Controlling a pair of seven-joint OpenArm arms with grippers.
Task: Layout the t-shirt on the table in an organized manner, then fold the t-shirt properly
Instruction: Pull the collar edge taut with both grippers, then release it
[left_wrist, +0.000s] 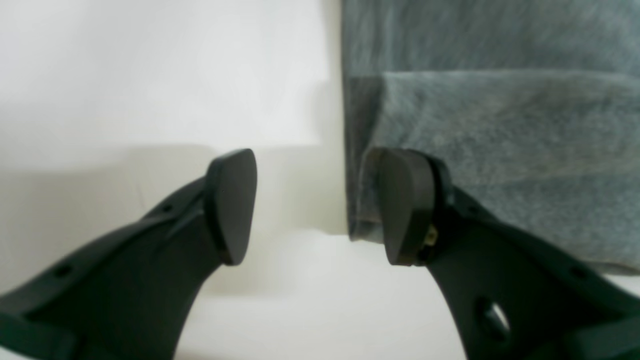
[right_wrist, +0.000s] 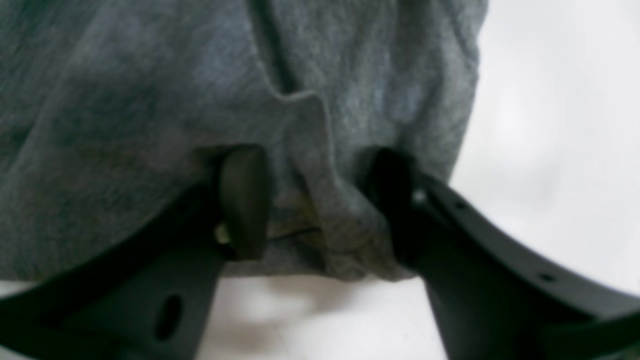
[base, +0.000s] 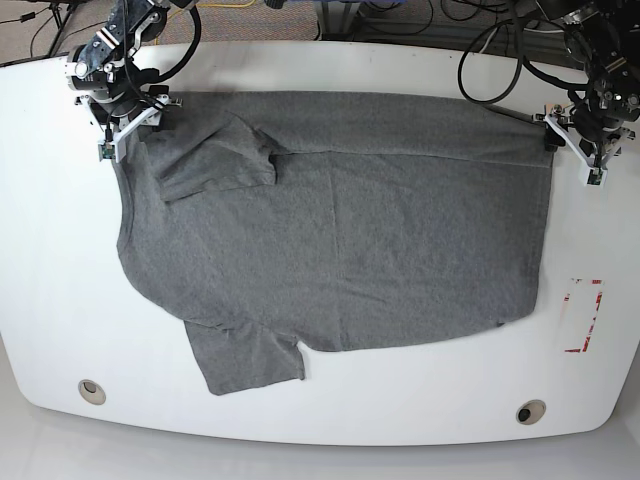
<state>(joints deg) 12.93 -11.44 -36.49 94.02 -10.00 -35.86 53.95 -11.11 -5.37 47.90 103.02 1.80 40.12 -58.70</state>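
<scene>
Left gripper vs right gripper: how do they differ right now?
The left gripper stands open at the t-shirt's hem corner, one pad over cloth, one over bare table. The right gripper has bunched fabric between its jaws at the shoulder end. Both sit at the shirt's far edge.

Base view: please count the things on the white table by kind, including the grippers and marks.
Grey t-shirt: 1
Grippers: 2, left gripper and right gripper
Round holes in the table: 2, and
Red-and-white tape mark: 1
Total: 6

Heathered grey cotton t-shirt (base: 340, 240) on glossy, smooth white table (base: 320, 410).
</scene>
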